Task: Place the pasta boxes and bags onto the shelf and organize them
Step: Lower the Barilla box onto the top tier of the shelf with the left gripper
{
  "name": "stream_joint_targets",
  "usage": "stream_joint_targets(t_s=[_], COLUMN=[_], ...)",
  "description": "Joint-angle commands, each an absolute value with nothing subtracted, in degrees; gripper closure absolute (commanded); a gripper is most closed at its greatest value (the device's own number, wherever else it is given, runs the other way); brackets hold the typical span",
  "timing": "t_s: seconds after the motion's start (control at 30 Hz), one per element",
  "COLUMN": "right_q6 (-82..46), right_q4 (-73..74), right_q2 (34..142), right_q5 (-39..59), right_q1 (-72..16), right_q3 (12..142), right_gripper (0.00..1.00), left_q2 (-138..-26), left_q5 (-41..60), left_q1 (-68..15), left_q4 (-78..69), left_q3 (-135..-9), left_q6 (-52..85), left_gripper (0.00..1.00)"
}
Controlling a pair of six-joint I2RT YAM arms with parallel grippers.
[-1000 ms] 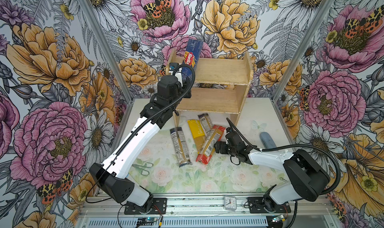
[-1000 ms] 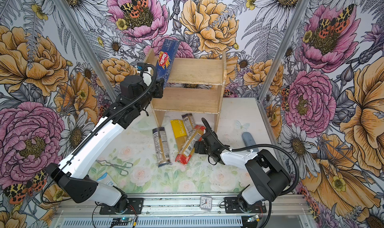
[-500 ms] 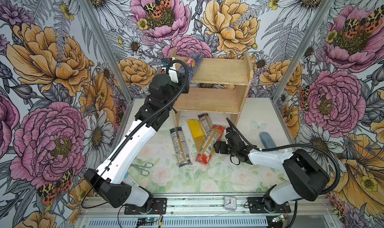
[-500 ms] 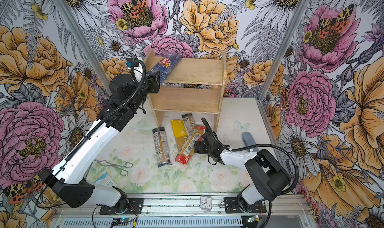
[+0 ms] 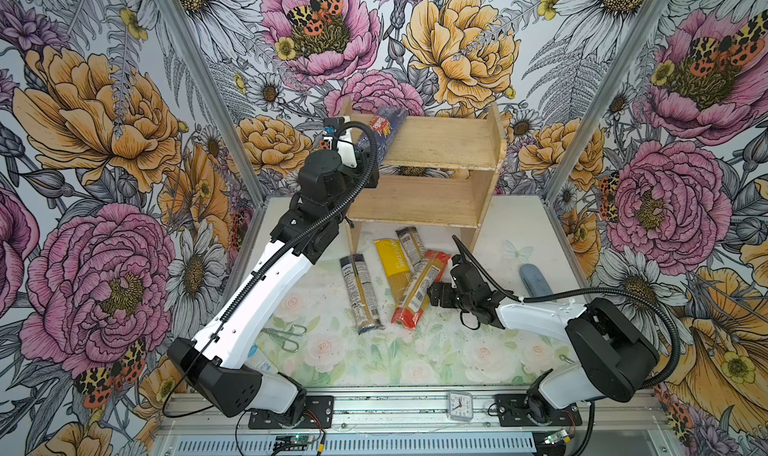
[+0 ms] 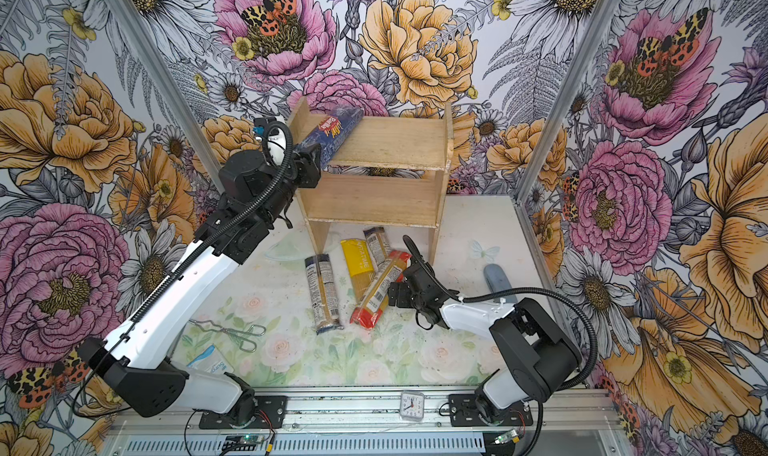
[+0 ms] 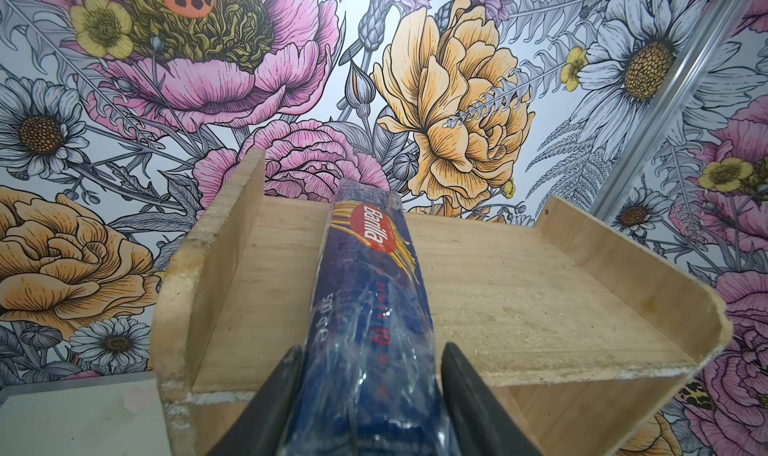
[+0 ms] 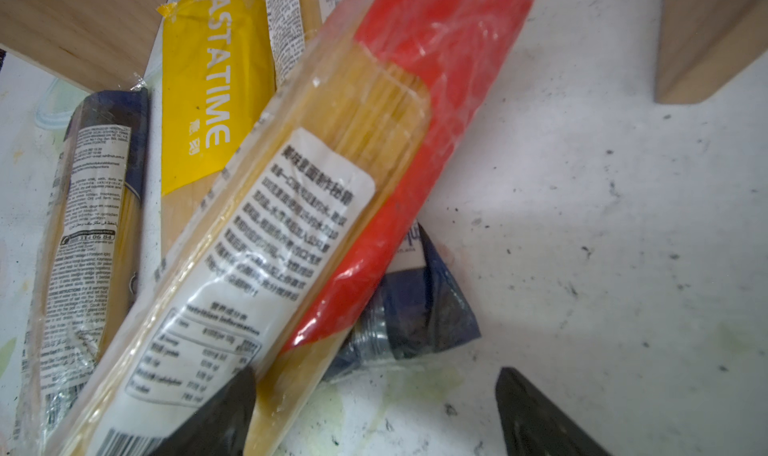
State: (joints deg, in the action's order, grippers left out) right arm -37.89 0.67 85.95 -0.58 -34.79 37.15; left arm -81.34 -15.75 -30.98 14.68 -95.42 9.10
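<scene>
L end effector is up at the shelf, fingers either side of the near end of the Barilla box. Pads sit v. close to both faces, but can't tell if they clamp it or stand slack. Box rests on the top tier just beside the shelf's L side panel. Its long axis runs front-to-back across the board, not along the width, and the near end overhangs the front edge into the fingers.

R end effector is low over the counter, fingers wide apart, nothing clamped. Red-ended bag lies just beside it, on the L arm's side. Long axis is diagonal, from near the shelf's leg toward the counter front, crossing over the yellow-ended bag and one dark-ended bag. 2nd dark-ended bag lies alongside, apart from the red one.

Judgement: R arm is far nearer the red-ended bag, so that pick prob. falls to it, w/ fingers straddling the bag's short side. Box placement looks nearly done, pending release.
</scene>
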Motion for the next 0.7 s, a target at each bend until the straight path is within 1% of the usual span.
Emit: stream_joint_targets(t_s=[0.0, 0.67], right_q6=[-37.9, -38.1], right_q4=[2.2, 2.2], right_q2=[86.2, 86.3], right_q5=[-0.3, -0.2], right_q1=[-35.0, -35.1], right_q3=[37.7, 37.5], right_gripper=[0.08, 0.08], left_q2=[-78.8, -77.4], left_q5=[-14.4, -13.8], left_q1=[-30.7, -30.7], left_q4=[9.9, 10.0], left_q3=[-94.7, -92.7], left_q6=[9.8, 9.6], left_gripper=[0.45, 0.35])
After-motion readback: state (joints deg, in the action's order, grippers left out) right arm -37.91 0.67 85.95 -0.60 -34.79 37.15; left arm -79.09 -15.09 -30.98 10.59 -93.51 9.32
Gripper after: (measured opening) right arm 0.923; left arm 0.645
